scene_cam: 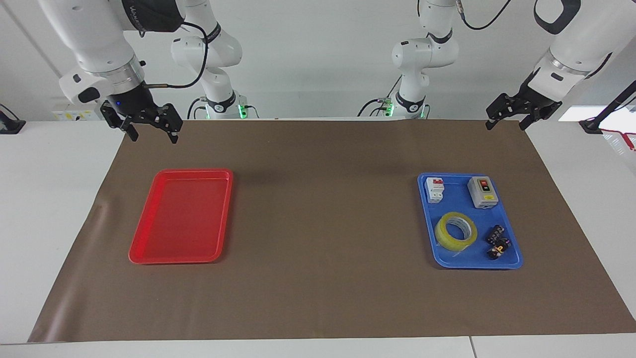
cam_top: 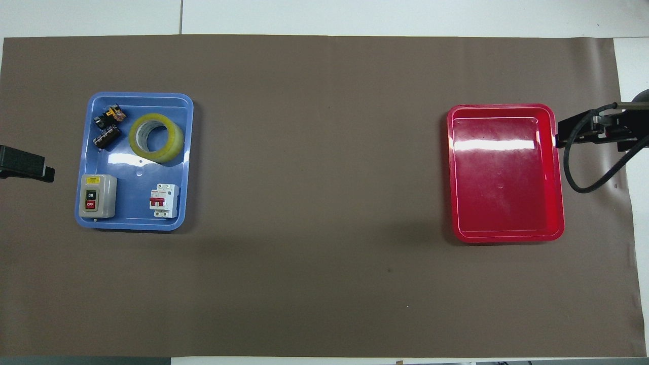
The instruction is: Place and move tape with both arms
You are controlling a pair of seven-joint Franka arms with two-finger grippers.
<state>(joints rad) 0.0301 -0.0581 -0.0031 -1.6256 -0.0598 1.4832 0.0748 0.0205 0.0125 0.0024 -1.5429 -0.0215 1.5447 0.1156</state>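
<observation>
The tape (scene_cam: 447, 239), a yellow translucent roll with a white core, lies flat in the blue tray (scene_cam: 459, 191) at the left arm's end of the table; it also shows in the overhead view (cam_top: 171, 147), in the tray (cam_top: 137, 192). My left gripper (scene_cam: 506, 124) is open and empty, raised over the brown mat's left edge, apart from the tray; its tip shows in the overhead view (cam_top: 30, 167). My right gripper (scene_cam: 154, 136) is open and empty, raised over the mat beside the red tray (scene_cam: 184, 219); it also shows in the overhead view (cam_top: 583, 133).
The blue tray also holds a grey switch box (scene_cam: 483, 192), a white circuit breaker (scene_cam: 435, 190) and small black parts (scene_cam: 498, 241). The red tray (cam_top: 507, 177) holds nothing. Two smaller white arms (scene_cam: 218, 94) (scene_cam: 412, 94) stand at the robots' edge.
</observation>
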